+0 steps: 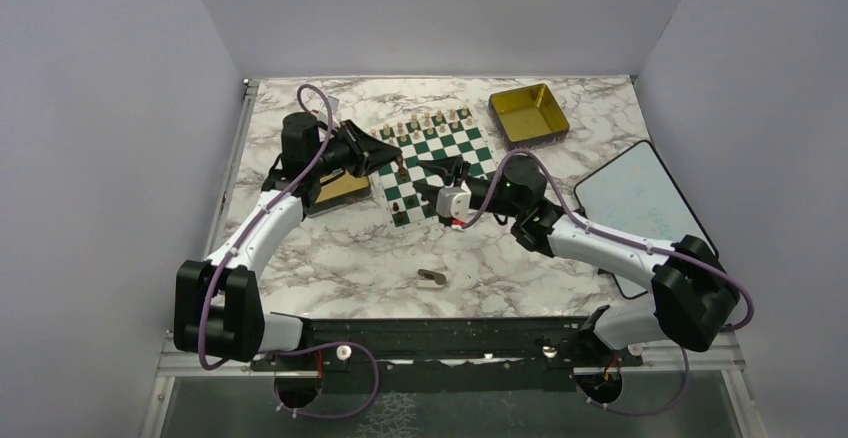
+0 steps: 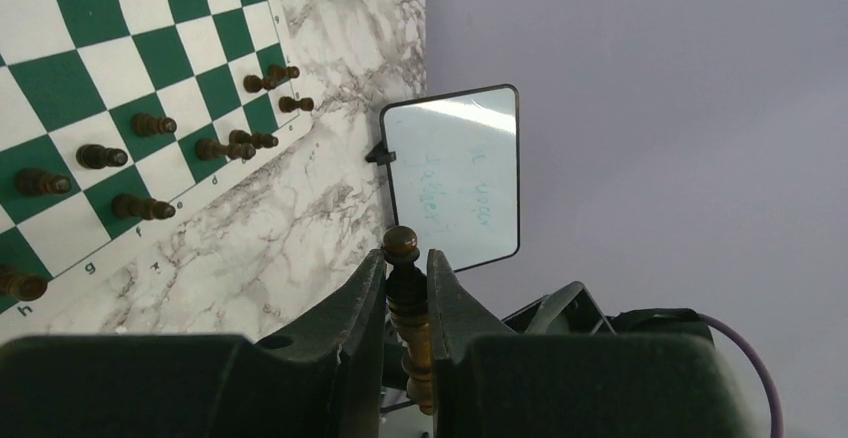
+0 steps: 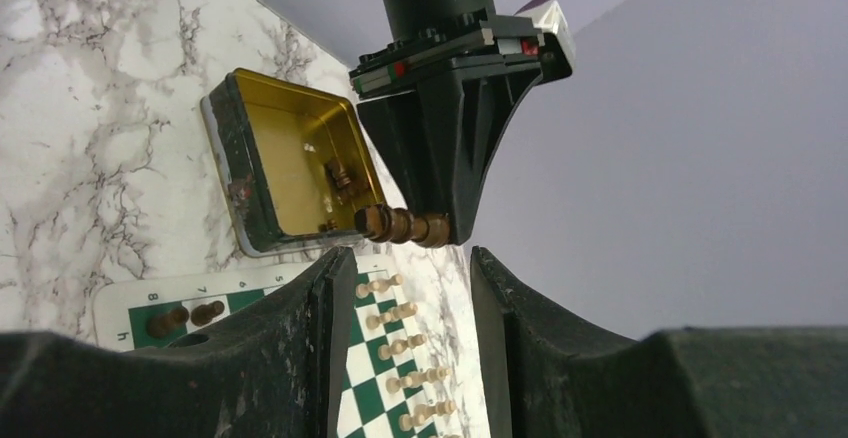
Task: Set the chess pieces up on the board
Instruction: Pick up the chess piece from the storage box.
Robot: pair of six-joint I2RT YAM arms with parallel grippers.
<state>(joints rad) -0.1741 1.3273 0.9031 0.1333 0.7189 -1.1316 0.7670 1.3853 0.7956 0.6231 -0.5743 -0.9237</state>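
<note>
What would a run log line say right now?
left hand: shut on dark chess piece | right hand: open, facing it | board: partly set

Overhead wide; both wrists close; all share board (image 1: 455, 148).

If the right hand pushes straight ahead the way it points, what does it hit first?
Probably the dark chess piece held by the left hand, directly ahead of the open right hand; depth is unclear.
</note>
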